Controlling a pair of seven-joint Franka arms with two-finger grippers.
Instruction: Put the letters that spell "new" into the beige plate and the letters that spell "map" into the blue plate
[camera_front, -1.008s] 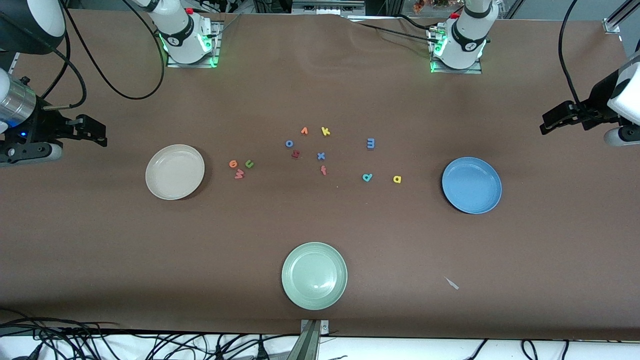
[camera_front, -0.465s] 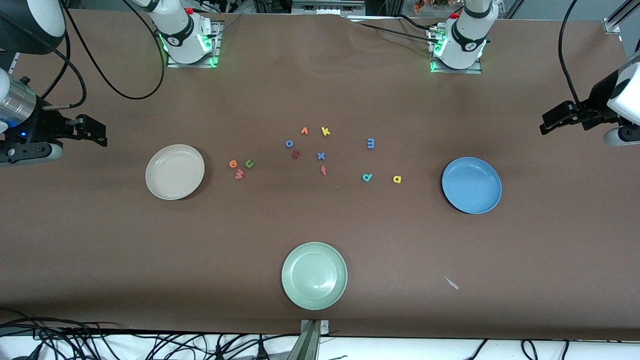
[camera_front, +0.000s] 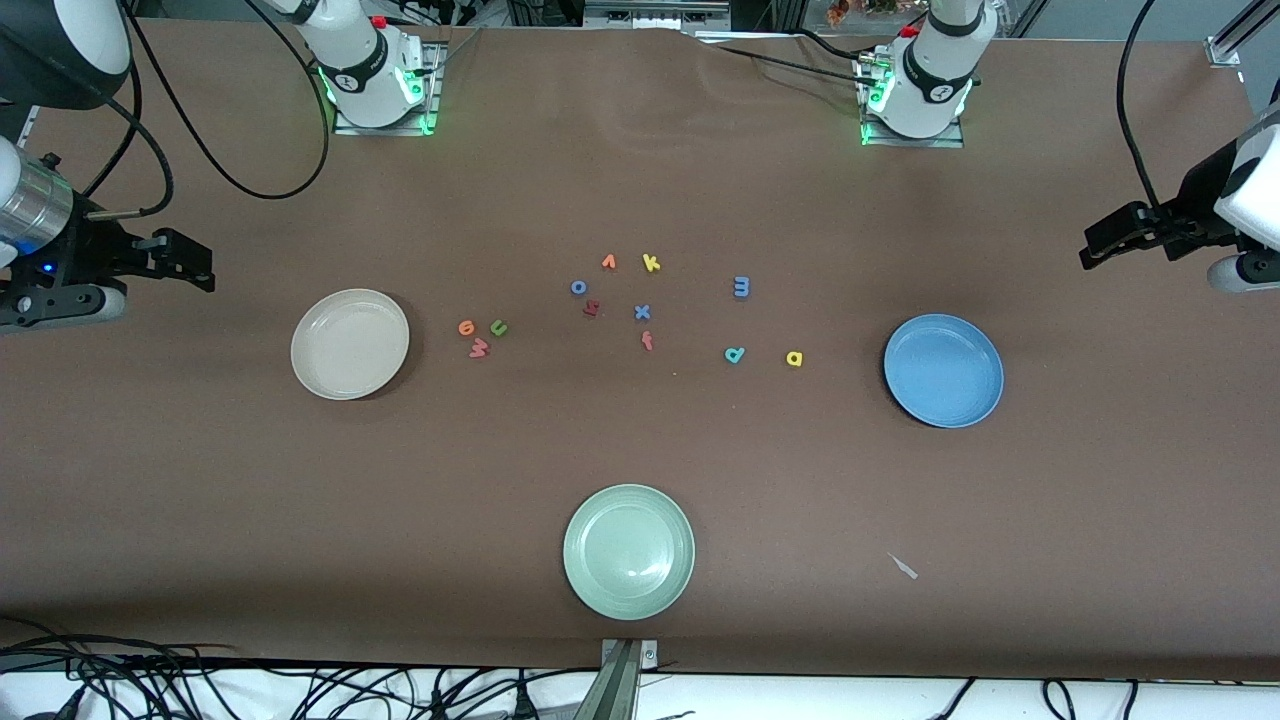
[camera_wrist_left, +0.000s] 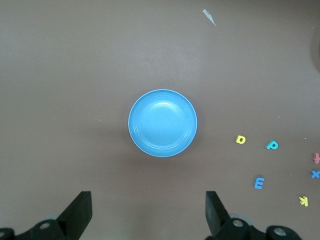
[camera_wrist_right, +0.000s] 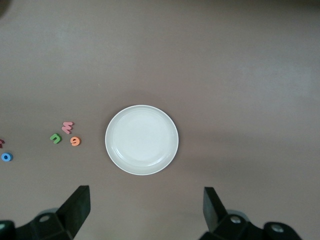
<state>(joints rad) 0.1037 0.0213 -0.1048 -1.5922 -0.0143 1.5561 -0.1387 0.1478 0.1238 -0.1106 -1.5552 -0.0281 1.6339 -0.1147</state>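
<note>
The beige plate (camera_front: 350, 344) (camera_wrist_right: 141, 139) lies toward the right arm's end. Beside it sit the orange e (camera_front: 466, 327) (camera_wrist_right: 75, 141), green n (camera_front: 498, 327) (camera_wrist_right: 55, 138) and salmon w (camera_front: 479, 347) (camera_wrist_right: 67, 126). The blue plate (camera_front: 943, 370) (camera_wrist_left: 162, 123) lies toward the left arm's end, with the yellow a (camera_front: 794, 358) (camera_wrist_left: 241, 139), teal p (camera_front: 735, 354) (camera_wrist_left: 272, 145) and blue m (camera_front: 741, 287) (camera_wrist_left: 258, 183) near it. My right gripper (camera_front: 200, 265) (camera_wrist_right: 145, 207) hangs open high over the table beside the beige plate. My left gripper (camera_front: 1092, 248) (camera_wrist_left: 147, 212) hangs open high beside the blue plate. Both are empty.
A pale green plate (camera_front: 628, 551) lies near the front edge. Mid-table are an orange v (camera_front: 608, 262), yellow k (camera_front: 651, 263), blue o (camera_front: 578, 288), blue x (camera_front: 642, 312), red f (camera_front: 647, 341) and a dark red letter (camera_front: 591, 309). A pale scrap (camera_front: 904, 567) lies nearer the camera than the blue plate.
</note>
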